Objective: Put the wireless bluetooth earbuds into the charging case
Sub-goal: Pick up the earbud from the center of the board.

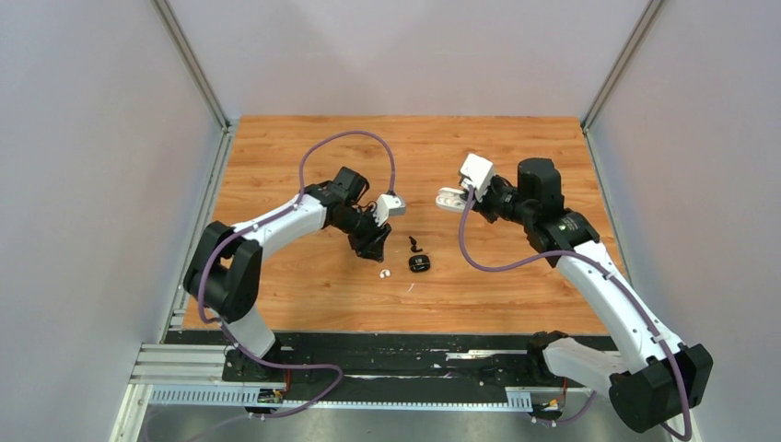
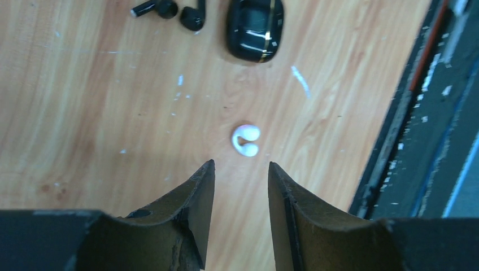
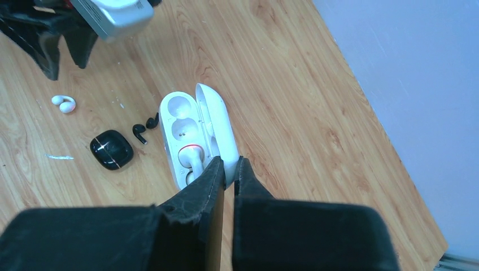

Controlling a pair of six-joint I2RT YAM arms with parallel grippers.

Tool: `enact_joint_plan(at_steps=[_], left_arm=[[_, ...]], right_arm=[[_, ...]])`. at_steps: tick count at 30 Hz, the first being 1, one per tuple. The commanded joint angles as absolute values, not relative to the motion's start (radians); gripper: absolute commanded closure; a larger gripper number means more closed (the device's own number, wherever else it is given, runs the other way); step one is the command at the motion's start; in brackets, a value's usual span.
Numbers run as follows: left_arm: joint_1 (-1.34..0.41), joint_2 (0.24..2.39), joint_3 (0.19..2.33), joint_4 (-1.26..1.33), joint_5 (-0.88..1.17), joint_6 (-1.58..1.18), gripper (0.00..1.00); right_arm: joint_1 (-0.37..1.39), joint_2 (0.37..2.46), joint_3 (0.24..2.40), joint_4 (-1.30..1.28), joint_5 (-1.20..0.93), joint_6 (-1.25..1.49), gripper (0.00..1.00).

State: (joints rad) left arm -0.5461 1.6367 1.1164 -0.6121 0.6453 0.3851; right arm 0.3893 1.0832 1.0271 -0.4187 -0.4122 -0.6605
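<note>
A glossy white earbud (image 2: pixel 245 140) lies on the wooden table just ahead of my left gripper (image 2: pixel 241 166), which is open and empty above it. The earbud also shows in the top view (image 1: pixel 384 273), with my left gripper (image 1: pixel 373 244) above it. My right gripper (image 3: pixel 230 164) is shut on the lid of an open white charging case (image 3: pixel 186 127) and holds it off the table (image 1: pixel 451 198). One white earbud (image 3: pixel 191 155) sits in the case's near slot; the far slot is empty. Black stemmed earbuds (image 2: pixel 192 17) lie beside a closed black case (image 2: pixel 255 29).
The black case (image 1: pixel 420 264) and black earbuds (image 1: pixel 414 245) sit between the two grippers, right of the white earbud. The table's dark front rail (image 2: pixel 418 141) runs close to the earbud's right in the left wrist view. Grey walls enclose the table.
</note>
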Motion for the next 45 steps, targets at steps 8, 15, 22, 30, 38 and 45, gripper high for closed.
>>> enact_joint_plan(at_steps=[8, 15, 22, 30, 38, 45], left_arm=[[-0.576, 1.748, 1.167, -0.627, 0.611, 0.51, 0.55], [-0.605, 1.758, 1.141, -0.532, 0.564, 0.461, 0.61], [-0.627, 1.803, 1.178, -0.522, 0.54, 0.446, 0.62], [-0.653, 1.812, 1.178, -0.54, 0.531, 0.454, 0.62], [-0.662, 1.812, 1.174, -0.562, 0.527, 0.468, 0.64], [-0.668, 1.79, 1.137, -0.582, 0.531, 0.48, 0.69]], right_arm=[[0.366, 1.041, 1.029, -0.364, -0.397, -0.586, 1.0], [0.358, 1.056, 1.04, -0.354, -0.405, -0.58, 1.0], [0.351, 1.056, 1.033, -0.349, -0.407, -0.579, 1.0], [0.341, 1.053, 1.032, -0.347, -0.402, -0.582, 1.0], [0.337, 1.054, 1.029, -0.347, -0.406, -0.583, 1.0], [0.336, 1.052, 1.019, -0.341, -0.411, -0.583, 1.0]])
